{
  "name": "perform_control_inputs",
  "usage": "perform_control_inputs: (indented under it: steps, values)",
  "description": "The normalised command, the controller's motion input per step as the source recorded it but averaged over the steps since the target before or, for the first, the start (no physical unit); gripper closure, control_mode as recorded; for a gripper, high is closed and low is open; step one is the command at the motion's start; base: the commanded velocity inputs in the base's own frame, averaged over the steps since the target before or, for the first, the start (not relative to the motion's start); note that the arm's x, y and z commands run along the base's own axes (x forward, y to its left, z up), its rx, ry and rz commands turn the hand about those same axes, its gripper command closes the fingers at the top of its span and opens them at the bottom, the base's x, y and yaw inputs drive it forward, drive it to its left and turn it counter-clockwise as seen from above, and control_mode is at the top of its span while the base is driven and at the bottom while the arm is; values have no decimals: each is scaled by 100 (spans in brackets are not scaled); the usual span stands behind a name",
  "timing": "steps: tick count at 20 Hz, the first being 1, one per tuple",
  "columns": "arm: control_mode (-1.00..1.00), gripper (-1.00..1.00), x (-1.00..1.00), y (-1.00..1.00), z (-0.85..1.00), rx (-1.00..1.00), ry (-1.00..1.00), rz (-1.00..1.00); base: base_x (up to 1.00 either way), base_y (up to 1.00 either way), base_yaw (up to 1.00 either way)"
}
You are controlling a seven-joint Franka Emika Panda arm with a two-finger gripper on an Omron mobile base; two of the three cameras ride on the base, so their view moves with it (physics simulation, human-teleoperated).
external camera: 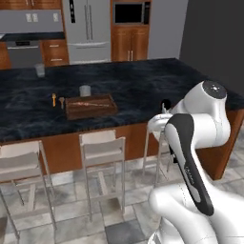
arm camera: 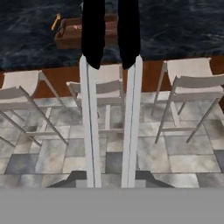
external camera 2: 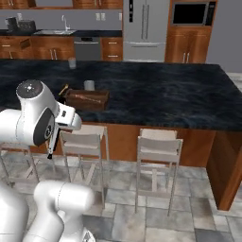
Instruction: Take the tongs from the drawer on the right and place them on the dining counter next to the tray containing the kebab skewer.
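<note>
The kebab skewer [external camera: 89, 104] in the tray [external camera: 90, 113] is too small to make out.

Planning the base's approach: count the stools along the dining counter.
3, all tucked against the dining counter: left stool, middle stool partly behind the open gripper fingers, right stool. More may stand outside the views.

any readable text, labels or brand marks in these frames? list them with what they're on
None readable.
Dark stripe on the white robot arm: faint pale marking along it, too small and blurred to read.
Black microwave, stainless steel fridge, dark brown wooden tray: no text visible.
</note>
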Motion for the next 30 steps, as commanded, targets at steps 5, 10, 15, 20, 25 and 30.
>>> perform_control_inputs:
  steps: [5, 10, 15, 20, 25, 30]
  values:
    - [100, 100, 0, 0, 0, 0, 0, 0, 52, -36, 5]
    - [100, 100, 0, 0, 0, 0, 0, 0, 36, 0, 0]
    - [100, 100, 0, 0, 0, 0, 0, 0, 52, 0, 0]
    - [100, 100, 0, 0, 0, 0, 0, 0, 51, -1, 0]
    - [100, 100, 0, 0, 0, 0, 0, 0, 43, 0, 0]
    - [100, 100, 0, 0, 0, 0, 0, 0, 46, -2, 0]
